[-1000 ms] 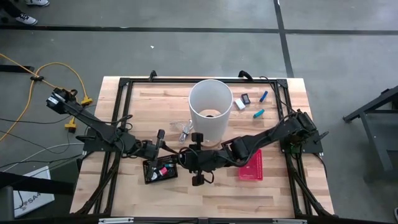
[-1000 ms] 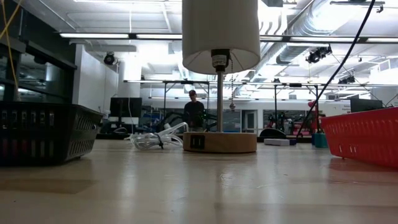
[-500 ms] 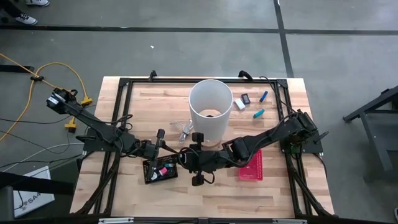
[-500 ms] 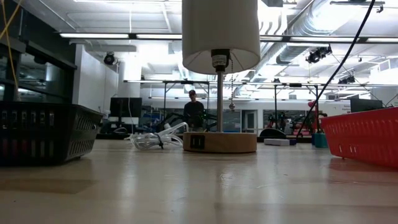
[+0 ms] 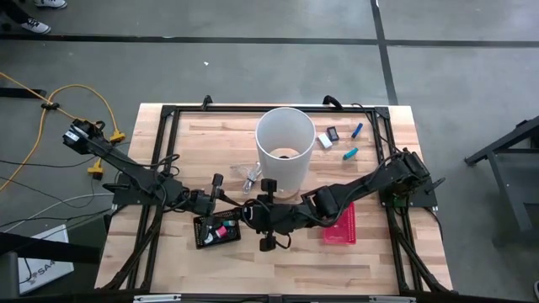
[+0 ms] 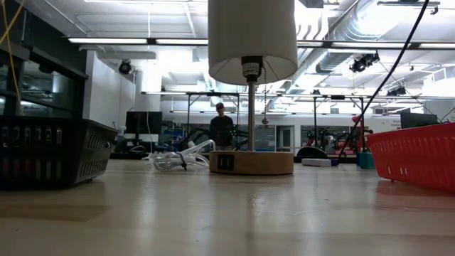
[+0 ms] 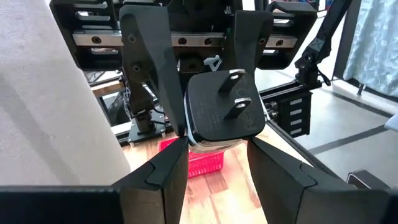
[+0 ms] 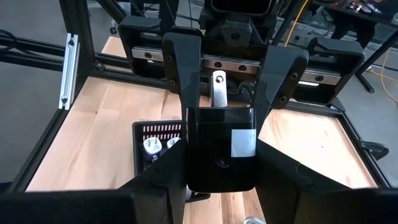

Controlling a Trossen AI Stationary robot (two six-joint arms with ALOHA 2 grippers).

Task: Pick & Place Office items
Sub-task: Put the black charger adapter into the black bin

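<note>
Since both arms meet at the lower middle of the high view, the black plastic plug adapter with two metal prongs [image 7: 222, 113] appears pinched from two sides at once: the left end effector [image 7: 214, 134] clamps its flanks, and the right end effector [image 8: 221, 152] grips the same boxy black body, its white label facing that camera. I judge it a light, rigid block with smooth, slightly slippery faces; the flat sides are the place to hold, never the thin prongs. Below it, left of centre, the black slotted plastic tray [image 5: 205, 236] holds pink and teal bits. A red mesh basket [image 5: 340, 225] lies to the right. Near the upper right of the wooden worktop [image 5: 210, 139], a white block [image 5: 324, 141], a small black piece [image 5: 333, 133] and two short blue sticks [image 5: 353, 142] lie loose beside the tall white cylindrical lampshade [image 5: 285, 148].
</note>
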